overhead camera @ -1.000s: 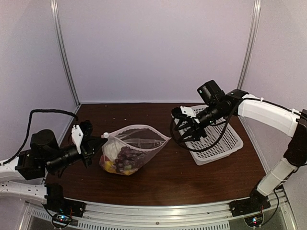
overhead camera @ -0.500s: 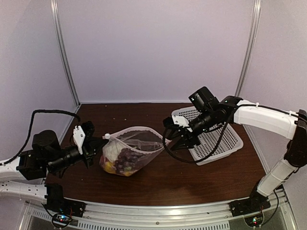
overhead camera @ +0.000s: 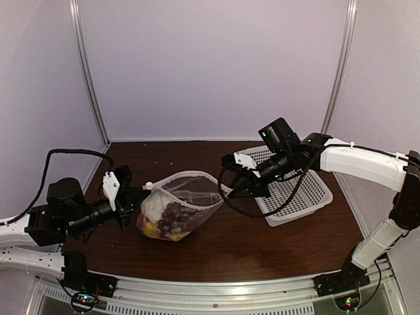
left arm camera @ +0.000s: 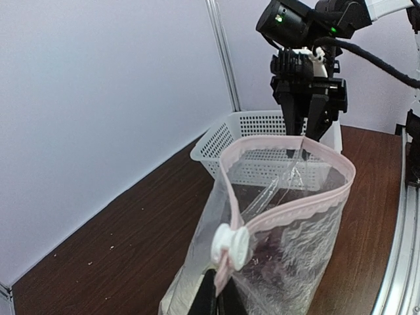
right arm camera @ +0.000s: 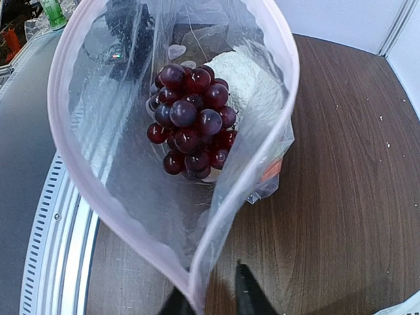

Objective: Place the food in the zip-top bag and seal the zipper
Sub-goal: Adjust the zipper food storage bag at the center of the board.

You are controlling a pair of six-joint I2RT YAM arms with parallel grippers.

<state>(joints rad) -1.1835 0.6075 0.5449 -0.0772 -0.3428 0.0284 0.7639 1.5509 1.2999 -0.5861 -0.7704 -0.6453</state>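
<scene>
- When counted from above: two grippers, one zip-top bag (overhead camera: pixel 172 223), one basket (overhead camera: pixel 308 190), all on or over one dark brown wood-grain table (overhead camera: pixel 262 243)
- zip-top bag: sits on the table between the two grippers, just left of the basket; clear crinkly film dotted with pale spots; mouth gapes in one teardrop-shaped loop
- zipper (left arm camera: pixel 295 203): one thin pale pink strip running round the mouth, unsealed; carries one small white rounded slider (left arm camera: pixel 230 244) at the left end
- food, all of it inside the bag: one bunch of grapes (right arm camera: pixel 190 128), glossy dark red-purple balls packed too close for a sure count; one cauliflower (right arm camera: pixel 246 79), white and bumpy, touching the grapes from behind; yellow pieces (overhead camera: pixel 151 228) low in the bag, number not to be told; one sliver of orange (right arm camera: pixel 270 169) pressed against the film
- left gripper (left arm camera: pixel 216 295): black, pinched tight on the bag's edge just below the slider
- right gripper (right arm camera: pixel 211 298): two dark pointed fingertips (right arm camera: pixel 246 295) straddle the right corner of the mouth, pink strip between them, a gap showing beside it, so not clamped
- basket: white hard plastic, rectangular, walls and floor pierced all over with small holes; stands right of the bag, partly under the right arm (overhead camera: pixel 361 161), whose shell looks smooth and white
</scene>
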